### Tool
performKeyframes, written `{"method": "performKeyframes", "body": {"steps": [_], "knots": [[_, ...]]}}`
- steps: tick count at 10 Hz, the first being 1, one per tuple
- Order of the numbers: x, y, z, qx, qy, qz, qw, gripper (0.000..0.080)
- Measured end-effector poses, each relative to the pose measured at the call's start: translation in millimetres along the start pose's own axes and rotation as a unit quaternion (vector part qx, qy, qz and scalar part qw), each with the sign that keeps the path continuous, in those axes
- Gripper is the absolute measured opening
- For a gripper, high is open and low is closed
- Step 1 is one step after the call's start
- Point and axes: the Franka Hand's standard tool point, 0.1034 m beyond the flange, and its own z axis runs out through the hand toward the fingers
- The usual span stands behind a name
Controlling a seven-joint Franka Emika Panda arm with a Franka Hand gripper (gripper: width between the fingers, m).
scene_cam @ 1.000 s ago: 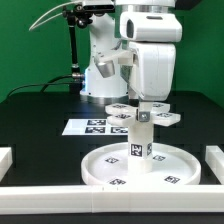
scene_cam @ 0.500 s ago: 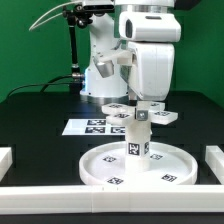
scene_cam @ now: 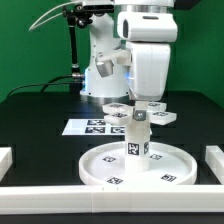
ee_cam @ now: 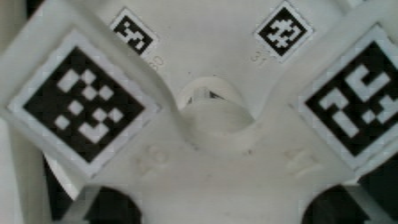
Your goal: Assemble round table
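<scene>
The large round disc [scene_cam: 100,162] lies flat near the table's front. The short thick leg [scene_cam: 138,142] stands upright at its centre. The cross-shaped base [scene_cam: 119,106] sits on top of the leg with its tagged arms spread level. My gripper [scene_cam: 148,103] comes straight down onto the middle of the base and is shut on it. In the wrist view the base [ee_cam: 214,160] fills the picture, with its tagged arms and its centre socket [ee_cam: 217,100] showing. My fingertips are not clearly visible there.
The marker board [scene_cam: 90,127] lies behind the disc at the exterior view's left. White border rails run along the front [scene_cam: 40,191], the left [scene_cam: 5,157] and the right [scene_cam: 214,160]. The arm's own pedestal [scene_cam: 100,75] stands at the back.
My hand has closed on the base. The base stays on top of the leg, and the disc has shifted slightly left.
</scene>
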Motion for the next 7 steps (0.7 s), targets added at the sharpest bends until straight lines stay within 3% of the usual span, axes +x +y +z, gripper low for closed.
{"method": "performKeyframes", "body": {"steps": [4, 7], "knots": [[-4.0, 0.4, -0.3, 0.005, -0.002, 0.139, 0.99, 0.0445], [-3.6, 0.2, 0.1, 0.005, -0.003, 0.245, 0.969, 0.0445]]}}
